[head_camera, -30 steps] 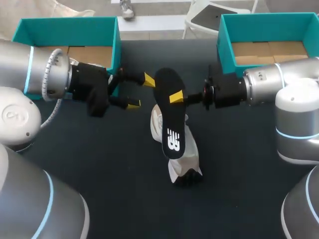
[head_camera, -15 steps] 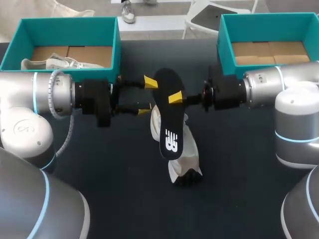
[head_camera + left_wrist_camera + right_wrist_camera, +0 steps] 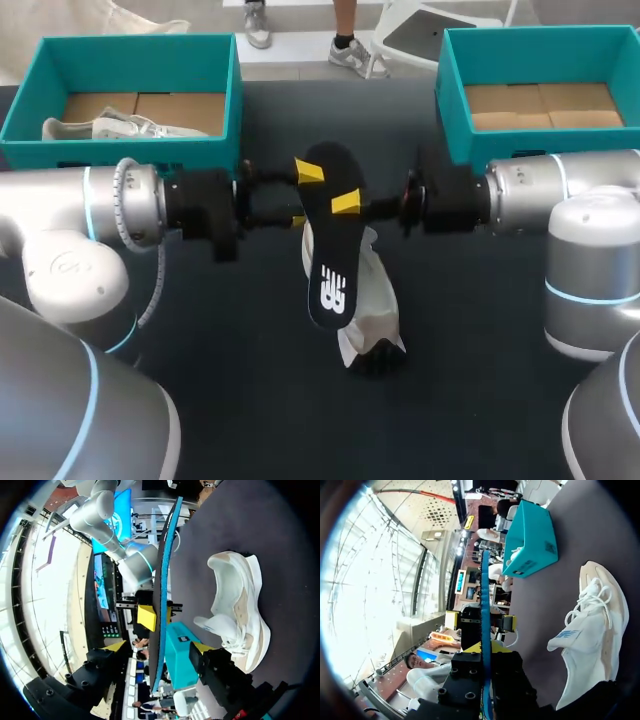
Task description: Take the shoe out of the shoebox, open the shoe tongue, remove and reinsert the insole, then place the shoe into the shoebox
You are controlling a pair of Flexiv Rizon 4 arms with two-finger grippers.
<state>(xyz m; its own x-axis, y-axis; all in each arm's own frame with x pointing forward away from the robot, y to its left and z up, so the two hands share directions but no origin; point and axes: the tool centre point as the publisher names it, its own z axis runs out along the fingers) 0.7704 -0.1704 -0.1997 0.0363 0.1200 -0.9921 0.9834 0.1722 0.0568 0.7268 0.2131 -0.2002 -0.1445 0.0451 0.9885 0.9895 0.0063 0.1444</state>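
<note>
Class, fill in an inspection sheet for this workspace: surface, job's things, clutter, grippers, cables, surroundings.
Surface: dark table.
Job's things: insole held above the shoe on the table; second shoe in left box; right box empty.
Clutter: nothing seen.
Grippers: right gripper shut on insole; left gripper open, a finger on either side of the insole.
Cables: grey hose looping along left arm.
Surroundings: nothing seen reaching over the table.
</note>
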